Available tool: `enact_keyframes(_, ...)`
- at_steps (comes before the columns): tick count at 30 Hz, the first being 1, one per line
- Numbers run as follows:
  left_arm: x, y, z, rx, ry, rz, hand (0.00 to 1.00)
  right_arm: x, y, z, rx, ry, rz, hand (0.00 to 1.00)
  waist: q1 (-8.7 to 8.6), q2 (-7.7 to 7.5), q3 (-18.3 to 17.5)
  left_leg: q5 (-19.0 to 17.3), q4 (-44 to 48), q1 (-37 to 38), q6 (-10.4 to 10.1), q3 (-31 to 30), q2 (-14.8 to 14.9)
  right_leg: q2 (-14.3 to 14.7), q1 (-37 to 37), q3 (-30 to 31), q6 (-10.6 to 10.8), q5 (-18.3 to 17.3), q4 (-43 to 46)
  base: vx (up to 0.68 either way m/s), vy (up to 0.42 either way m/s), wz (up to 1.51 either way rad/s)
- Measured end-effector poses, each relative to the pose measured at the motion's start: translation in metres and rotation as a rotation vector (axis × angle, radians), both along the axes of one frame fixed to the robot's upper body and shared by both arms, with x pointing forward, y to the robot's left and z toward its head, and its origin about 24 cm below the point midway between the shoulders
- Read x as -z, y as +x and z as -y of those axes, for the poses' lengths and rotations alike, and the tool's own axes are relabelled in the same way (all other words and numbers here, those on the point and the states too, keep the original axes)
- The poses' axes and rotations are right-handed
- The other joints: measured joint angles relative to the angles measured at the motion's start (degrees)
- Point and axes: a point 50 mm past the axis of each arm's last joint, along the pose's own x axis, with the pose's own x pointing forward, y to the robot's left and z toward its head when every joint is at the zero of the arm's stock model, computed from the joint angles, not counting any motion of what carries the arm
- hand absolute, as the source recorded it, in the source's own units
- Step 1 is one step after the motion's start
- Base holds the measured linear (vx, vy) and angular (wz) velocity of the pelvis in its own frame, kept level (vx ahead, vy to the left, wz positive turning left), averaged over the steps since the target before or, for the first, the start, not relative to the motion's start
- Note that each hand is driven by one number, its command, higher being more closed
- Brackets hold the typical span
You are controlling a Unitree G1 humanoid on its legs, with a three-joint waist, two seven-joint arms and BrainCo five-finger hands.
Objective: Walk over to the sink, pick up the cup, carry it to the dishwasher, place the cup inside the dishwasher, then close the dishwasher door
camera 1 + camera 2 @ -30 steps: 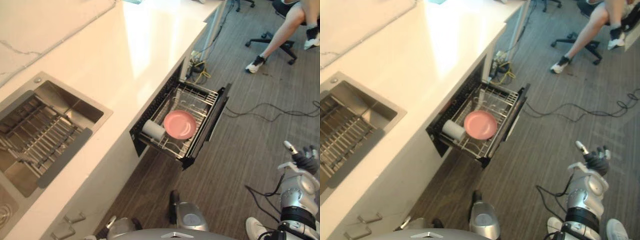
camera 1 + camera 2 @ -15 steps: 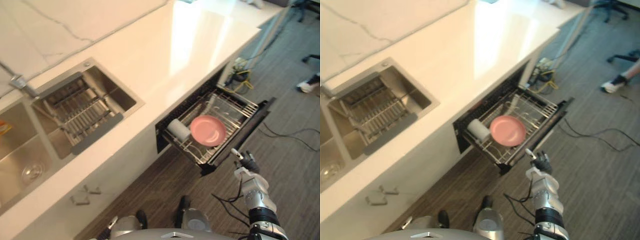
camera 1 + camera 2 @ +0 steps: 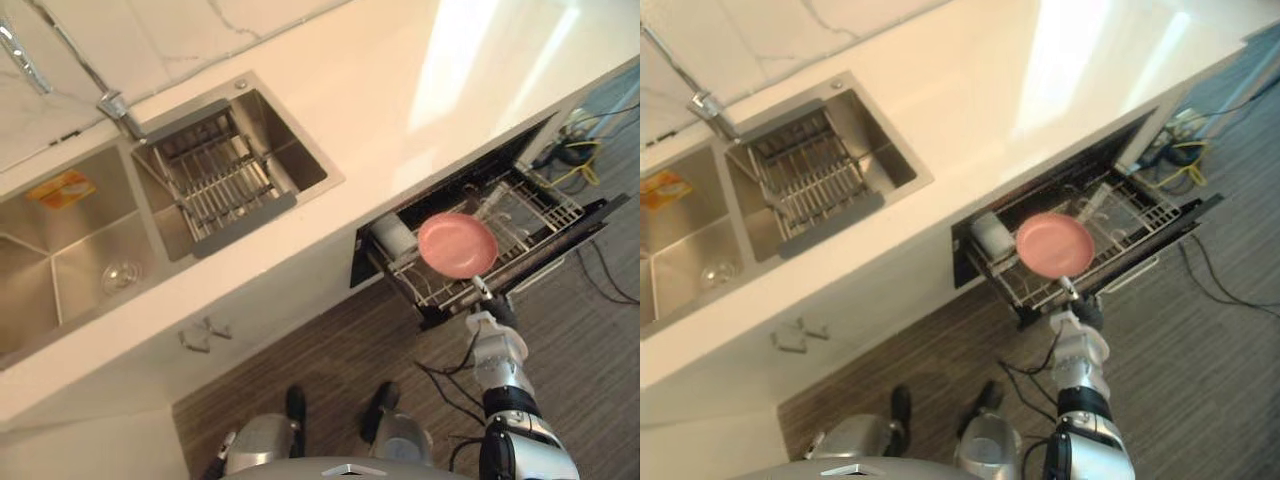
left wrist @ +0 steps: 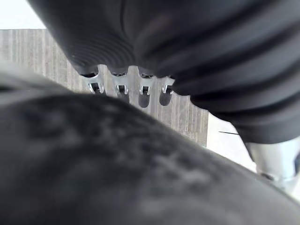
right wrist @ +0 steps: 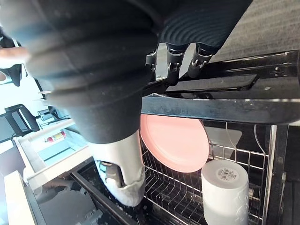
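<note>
Pale glossy counter [image 3: 400, 110] fills top; steel sink [image 3: 292, 150] upper left. Black dishwasher drawer [image 5: 211, 110] juts centre-right over plank floor [image 3: 330, 340]; its wire rack holds round pink plate [image 3: 457, 245] and white cup [image 5: 225, 190], lying sideways. Right hand [image 3: 492, 312] at drawer's front edge, left hand [image 4: 119, 86]: both slack, empty.

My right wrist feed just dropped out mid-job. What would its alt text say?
The right hand hangs close to the black front panel of the open dishwasher drawer. In the drawer's wire rack, a pink plate lies beside a white cup.
</note>
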Motion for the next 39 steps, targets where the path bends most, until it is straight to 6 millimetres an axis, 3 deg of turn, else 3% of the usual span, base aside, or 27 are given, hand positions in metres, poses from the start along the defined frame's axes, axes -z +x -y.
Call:
enact_keyframes(2, 0.000, 0.001, 0.003, 0.004, -0.014, 0.006, 0.00, -0.020, 0.020, -0.007, -0.027, -0.013, 0.075, 0.00, 0.36, 1.03, 0.85, 1.48, -0.20, -1.95, 0.82, -0.64, 0.17, -0.98, -2.71, -0.87, -0.21, -1.35, 3.55, -0.06, -0.057, 0.29)
enact_keyframes(8, -0.001, 0.003, 0.006, -0.012, -0.055, 0.035, 0.00, -0.080, 0.058, -0.006, -0.083, -0.028, 0.249, 0.00, 1.62, 1.51, 5.18, 5.52, -2.00, -3.78, 2.08, -2.86, -1.63, -6.42, -7.89, -2.46, -0.80, -6.23, 14.22, -0.05, -0.058, 0.30)
enact_keyframes(11, -0.001, 0.001, 0.010, 0.012, -0.063, 0.029, 0.00, -0.117, 0.076, -0.008, -0.130, -0.064, 0.334, 0.00, 2.26, 1.78, 6.74, 6.76, -2.04, -6.28, 2.19, -3.38, -2.27, -7.89, -10.57, -2.93, -1.40, -6.13, 16.21, -0.09, -0.042, 0.20)
enact_keyframes(15, -0.001, 0.004, 0.012, 0.029, -0.067, 0.059, 0.00, -0.154, 0.092, -0.002, -0.144, -0.120, 0.376, 0.00, 4.61, 2.18, 6.80, 7.85, -2.00, -9.67, 2.11, -4.43, -2.59, -8.51, -13.79, -3.24, -1.78, -5.93, 17.55, -0.09, -0.069, 0.13)
enact_keyframes(19, -0.002, 0.007, 0.015, 0.037, -0.083, 0.073, 0.00, -0.175, 0.095, 0.005, -0.103, -0.130, 0.440, 0.00, 6.36, 2.85, 7.07, 8.46, -2.02, -12.67, 2.05, -4.76, -2.55, -8.71, -16.17, -3.75, -1.96, -5.98, 18.11, -0.09, -0.068, 0.09)
enact_keyframes(25, -0.004, 0.020, 0.017, 0.054, -0.110, 0.082, 0.00, -0.180, 0.094, 0.006, -0.070, -0.130, 0.494, 0.00, 7.26, 3.25, 7.10, 8.86, -2.04, -14.58, 1.55, -5.54, -2.16, -8.70, -17.66, -4.89, -2.83, -6.67, 18.37, -0.09, -0.099, 0.07)
enact_keyframes(30, -0.005, 0.019, 0.015, 0.047, -0.173, 0.067, 0.00, -0.177, 0.095, 0.002, -0.104, -0.143, 0.482, 0.00, 7.30, 3.22, 7.18, 9.28, -2.19, -13.45, 1.50, -4.31, -1.25, -7.96, -17.40, -4.63, -3.43, -6.73, 18.46, -0.04, -0.094, -0.06)
enact_keyframes(32, -0.005, 0.022, 0.013, 0.016, -0.181, 0.072, 0.00, -0.163, 0.092, -0.001, -0.144, -0.173, 0.451, 0.00, 7.05, 2.93, 7.38, 9.56, -2.96, -11.75, 1.27, -3.98, -0.75, -7.34, -16.10, -4.47, -3.81, -6.50, 18.13, -0.01, -0.089, -0.09)
enact_keyframes(34, -0.006, 0.027, 0.012, -0.005, -0.184, 0.086, 0.00, -0.138, 0.085, -0.012, -0.227, -0.223, 0.408, 0.00, 6.44, 1.93, 7.98, 9.27, -3.35, -9.53, 1.02, -2.80, -0.05, -6.38, -14.17, -3.94, -3.71, -6.57, 17.32, 0.00, -0.085, -0.19)
enact_keyframes(36, -0.006, 0.028, 0.000, -0.015, -0.130, 0.102, 0.00, -0.088, 0.069, -0.045, -0.327, -0.204, 0.333, 0.00, 5.15, -0.72, 8.08, 8.23, -3.48, -7.17, 0.73, -1.35, 0.80, -4.92, -12.14, -3.11, -3.09, -6.98, 15.91, 0.01, -0.083, -0.32)
enact_keyframes(39, -0.008, 0.033, -0.011, 0.018, -0.047, 0.143, 0.00, -0.024, 0.034, -0.066, -0.364, -0.173, 0.174, 0.00, 3.98, -2.62, 7.77, 7.11, -3.75, -4.71, 0.48, 0.34, 1.59, -3.94, -9.56, -2.93, -2.79, -7.07, 14.47, 0.02, -0.058, -0.16)
